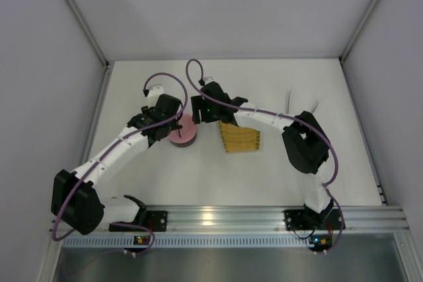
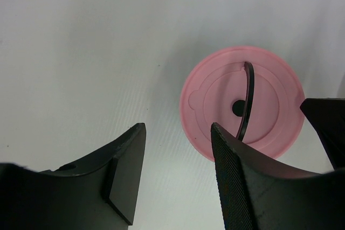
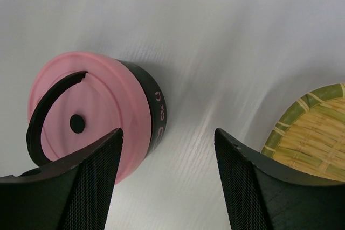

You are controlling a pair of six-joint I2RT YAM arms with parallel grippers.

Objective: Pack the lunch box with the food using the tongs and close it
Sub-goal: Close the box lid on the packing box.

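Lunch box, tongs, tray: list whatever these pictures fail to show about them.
Lunch box contents: in every view the pink lid sits on it, so no food is visible.
Tongs: top view, only two pale tips show; the right arm covers the rest.
Tray: top view, the right arm overlaps its far edge; right wrist view, the frame edge cuts it off.
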